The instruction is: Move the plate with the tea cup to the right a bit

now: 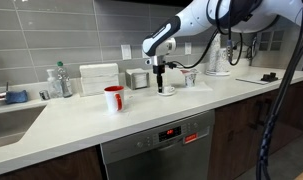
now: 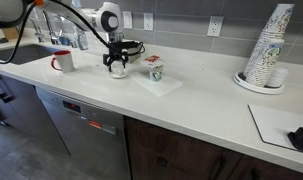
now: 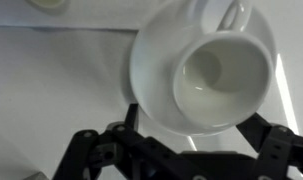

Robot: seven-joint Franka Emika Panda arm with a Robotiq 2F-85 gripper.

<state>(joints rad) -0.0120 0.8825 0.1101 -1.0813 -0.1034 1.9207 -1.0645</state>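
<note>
Your claw (image 3: 181, 152) hangs spread wide just above the plate (image 3: 153, 75), whose near rim lies between the jaws with the cup (image 3: 216, 75) just beyond, so go straight down.

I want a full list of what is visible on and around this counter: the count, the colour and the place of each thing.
tea cup: one, white, on the plate
plate: one, white, on the counter below the gripper
mug: one, white with a red inside and handle, near the counter's front edge
printed cup: one, white with a pattern, on a white board
paper cup stacks: two, patterned, at the far end of the counter
bottles: two, clear, beside the sink
dishwasher: one, steel, under the counter
counter: one, white
arm: one, white, reaching over the counter
gripper: one, black, fingers spread on either side of the plate
</note>
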